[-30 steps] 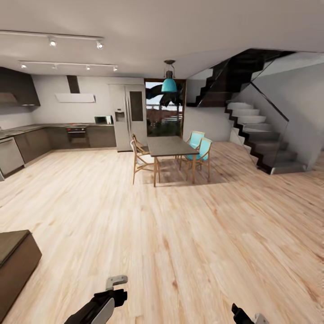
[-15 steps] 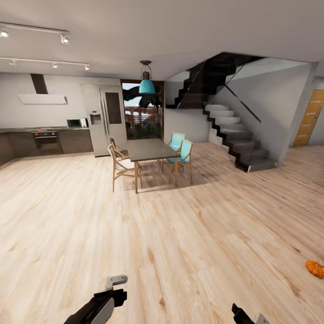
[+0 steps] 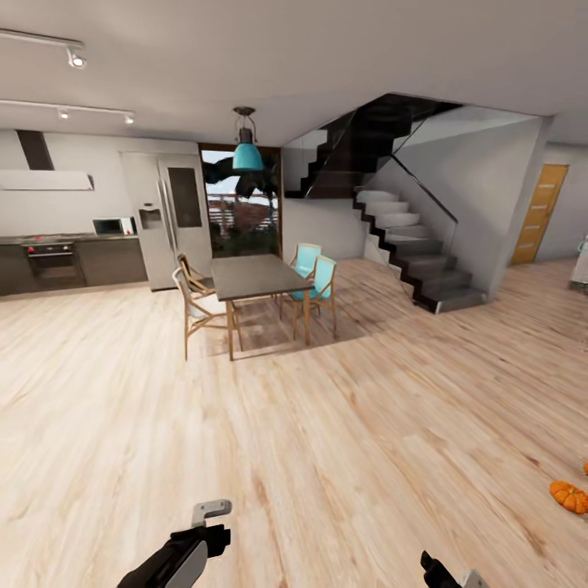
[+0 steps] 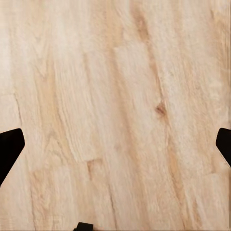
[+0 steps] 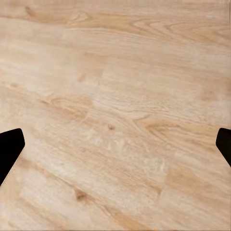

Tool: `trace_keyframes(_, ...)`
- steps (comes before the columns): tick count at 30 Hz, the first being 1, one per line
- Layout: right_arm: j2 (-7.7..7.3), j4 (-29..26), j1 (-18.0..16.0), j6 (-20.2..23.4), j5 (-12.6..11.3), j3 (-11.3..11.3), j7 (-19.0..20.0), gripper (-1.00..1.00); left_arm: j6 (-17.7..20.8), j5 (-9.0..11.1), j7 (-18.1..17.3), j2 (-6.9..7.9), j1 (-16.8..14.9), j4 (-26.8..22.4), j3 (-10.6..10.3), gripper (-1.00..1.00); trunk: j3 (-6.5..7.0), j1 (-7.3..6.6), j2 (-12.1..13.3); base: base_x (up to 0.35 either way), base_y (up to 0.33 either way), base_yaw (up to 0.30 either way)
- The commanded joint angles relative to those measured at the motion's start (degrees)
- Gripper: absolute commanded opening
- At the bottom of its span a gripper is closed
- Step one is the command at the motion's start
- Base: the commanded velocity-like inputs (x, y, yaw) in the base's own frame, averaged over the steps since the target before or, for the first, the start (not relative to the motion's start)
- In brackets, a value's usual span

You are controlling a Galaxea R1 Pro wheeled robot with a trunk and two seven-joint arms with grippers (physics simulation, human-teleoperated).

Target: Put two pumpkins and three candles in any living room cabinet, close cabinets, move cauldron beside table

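Both claws hang low over bare plank floor [image 3: 327, 457], and each has its fingers spread wide with nothing between them: in the left wrist view the left gripper [image 4: 115, 144] shows only two dark fingertips [image 4: 8, 151] at the picture's edges with wood grain across the gap, and the right gripper [image 5: 115, 144] looks the same, its fingertips [image 5: 8, 147] far apart over the planks. In the head view the left gripper [image 3: 208, 523] sits at the lower edge, well apart from the right gripper [image 3: 445, 572].

One orange pumpkin [image 3: 568, 496] lies on the floor at the far right of the head view, well away from both grippers — a sliver of something orange sits just beside it at the picture's edge, too cut off to name.

Farther out stand a dark dining table [image 3: 255, 278] with wooden and turquoise chairs [image 3: 318, 282] around it, a teal pendant lamp [image 3: 247, 155] above it, a grey fridge [image 3: 167, 216], dark kitchen counters [image 3: 57, 261], a staircase [image 3: 408, 245] and an orange door [image 3: 539, 212].
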Motion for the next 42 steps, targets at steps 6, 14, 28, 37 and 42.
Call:
trace_keyframes(6,0.0,0.12,-0.06,0.04,-0.64,0.26,0.48,1.0,0.19,0.41,0.44,0.05,-0.04,-0.14,-0.43,1.0,-0.09,0.05,-0.06,0.332,0.0,-0.266)
trace_keyframes(14,0.03,0.12,-0.06,0.37,-0.72,0.2,0.5,1.0,0.19,0.43,0.48,0.06,-0.04,-0.12,-0.41,1.0,-0.19,0.05,-0.06,0.332,0.004,-0.276)
trace_keyframes(28,-0.14,0.12,-0.06,0.46,-4.39,0.28,0.61,1.0,0.17,0.43,0.39,0.07,-0.04,-0.07,-0.32,1.0,-0.3,0.05,-0.06,0.332,0.011,-0.277)
trace_keyframes(37,-0.18,0.15,-0.06,0.82,-8.89,0.27,0.17,1.0,0.19,0.43,0.47,0.07,-0.04,-0.06,-0.37,1.0,-0.76,0.05,-0.06,0.332,0.0,-0.198)
trace_keyframes(42,-0.21,0.21,-0.06,3.43,-9.48,0.27,-0.08,1.0,0.19,0.39,0.4,0.07,-0.04,-0.06,-0.36,1.0,-1.23,0.05,-0.06,0.332,0.0,-0.016)
